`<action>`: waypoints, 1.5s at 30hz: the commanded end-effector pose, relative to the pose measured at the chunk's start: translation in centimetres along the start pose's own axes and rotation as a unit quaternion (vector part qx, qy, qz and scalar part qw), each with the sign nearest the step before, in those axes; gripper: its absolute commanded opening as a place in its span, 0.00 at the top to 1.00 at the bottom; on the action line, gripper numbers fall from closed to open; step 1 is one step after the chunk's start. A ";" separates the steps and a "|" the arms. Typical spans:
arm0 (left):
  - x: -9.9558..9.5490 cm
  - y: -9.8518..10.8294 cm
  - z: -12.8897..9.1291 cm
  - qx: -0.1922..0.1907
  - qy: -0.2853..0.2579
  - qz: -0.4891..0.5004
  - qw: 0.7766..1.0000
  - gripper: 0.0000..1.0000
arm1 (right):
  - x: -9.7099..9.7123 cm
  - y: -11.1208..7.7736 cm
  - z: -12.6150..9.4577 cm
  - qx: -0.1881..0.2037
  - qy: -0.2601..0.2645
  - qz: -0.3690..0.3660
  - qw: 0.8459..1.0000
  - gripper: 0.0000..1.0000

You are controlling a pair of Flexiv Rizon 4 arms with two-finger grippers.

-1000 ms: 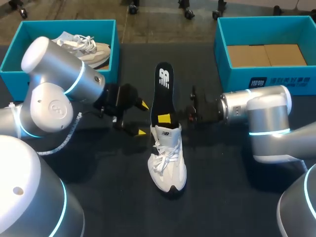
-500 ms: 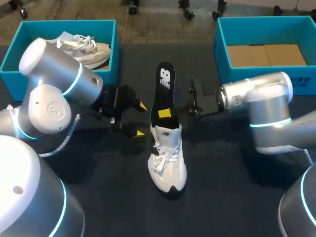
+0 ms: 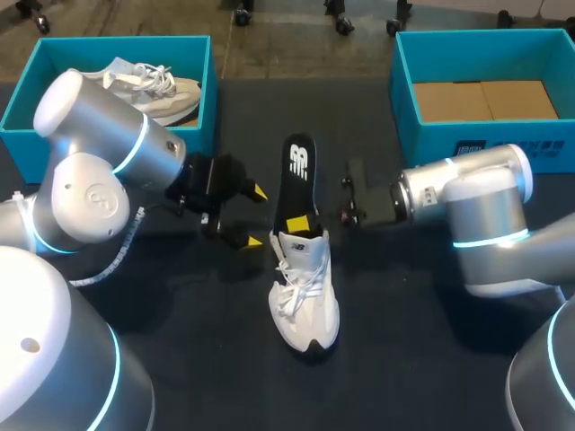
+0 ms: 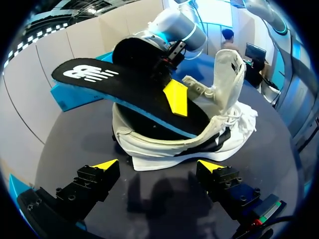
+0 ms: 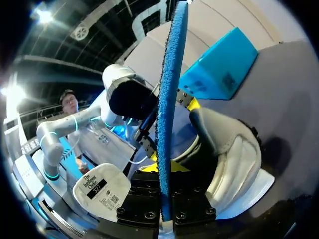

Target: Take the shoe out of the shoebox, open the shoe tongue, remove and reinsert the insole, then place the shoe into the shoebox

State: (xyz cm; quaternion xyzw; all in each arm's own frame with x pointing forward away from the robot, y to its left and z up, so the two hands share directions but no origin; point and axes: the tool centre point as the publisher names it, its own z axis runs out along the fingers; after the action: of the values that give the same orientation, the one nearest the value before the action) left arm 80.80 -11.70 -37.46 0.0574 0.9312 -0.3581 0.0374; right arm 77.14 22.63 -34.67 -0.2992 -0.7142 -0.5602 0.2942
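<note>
The right gripper (image 3: pixel 304 221) pinches the insole (image 3: pixel 296 171), whose near end sits inside the shoe (image 3: pixel 304 301) at mid-bench (image 3: pixel 180 314). The left gripper (image 3: pixel 256 215) hangs spread just left of it. This looks like the insole step, so next it likely needs sliding flat towards the toe.

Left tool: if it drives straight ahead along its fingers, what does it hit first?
Most likely the white shoe, on its near side wall, dead ahead of the open left tool. The insole sits higher, so it would probably be missed; depth is hard to judge.
</note>
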 end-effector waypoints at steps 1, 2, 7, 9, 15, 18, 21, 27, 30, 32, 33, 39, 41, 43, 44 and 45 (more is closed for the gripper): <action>-0.1 0.0 0.2 0.001 0.002 0.001 1.000 0.00 | 0.1 -1.2 0.7 -0.004 -0.004 0.006 1.000 1.00; -0.1 0.0 0.2 0.001 0.002 0.001 1.000 0.00 | 0.1 -1.2 0.7 -0.004 -0.004 0.007 1.000 1.00; -0.4 0.0 0.3 0.001 0.003 0.003 1.000 0.00 | 0.4 -0.5 0.3 -0.003 -0.013 0.001 1.000 0.80; -0.5 -0.2 0.3 0.002 0.004 0.004 1.000 0.00 | 0.5 0.4 -0.1 0.004 -0.019 -0.008 1.000 0.69; -0.5 -0.3 0.3 0.004 0.006 0.007 1.000 0.00 | 0.6 2.2 -0.8 0.018 -0.027 -0.028 0.999 0.64; -0.5 -0.3 0.4 0.005 0.007 0.007 1.000 0.00 | 0.6 2.9 -1.2 0.028 -0.028 -0.034 0.999 0.64; -0.4 -0.2 0.4 0.006 0.007 0.007 1.000 0.00 | 0.5 3.2 -1.5 0.036 -0.028 -0.033 0.998 0.65; -0.2 0.0 0.4 0.006 0.007 0.004 1.000 0.00 | -0.4 2.1 -1.4 0.052 -0.019 -0.003 0.998 1.00; -0.1 0.1 0.4 0.006 0.006 0.003 1.000 0.00 | -0.4 1.5 -1.3 0.062 -0.019 0.010 0.998 1.00; -0.1 0.1 0.5 0.007 0.006 0.003 1.000 0.00 | -0.3 1.0 -1.1 0.065 -0.018 0.017 0.998 1.00; -0.1 0.2 0.5 0.007 0.006 0.002 1.000 0.00 | -0.2 0.8 -1.0 0.069 -0.017 0.024 0.997 1.00; 0.0 0.3 0.6 0.007 0.007 0.001 1.000 0.00 | 0.2 -0.6 -0.3 0.082 -0.014 0.050 0.995 1.00; 0.1 0.3 0.6 0.007 0.008 0.001 1.000 0.00 | 0.4 -1.2 0.1 0.088 -0.011 0.063 0.994 1.00; 0.0 0.2 0.6 0.007 0.009 0.002 1.000 0.00 | 0.5 -1.4 0.2 0.089 -0.011 0.065 0.994 1.00; 0.0 0.2 0.6 0.007 0.009 0.002 1.000 0.00 | 0.5 -1.4 0.1 0.088 -0.012 0.067 0.994 1.00; -0.1 0.2 0.6 0.007 0.009 0.003 1.000 0.00 | 0.6 -1.4 0.1 0.085 -0.015 0.066 0.994 1.00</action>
State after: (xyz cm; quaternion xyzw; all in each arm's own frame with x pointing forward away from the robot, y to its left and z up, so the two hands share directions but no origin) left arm 80.83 -11.98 -37.92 0.0626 0.9294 -0.3625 0.0299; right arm 76.11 22.19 -34.91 -0.3245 -0.7429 -0.4704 0.3485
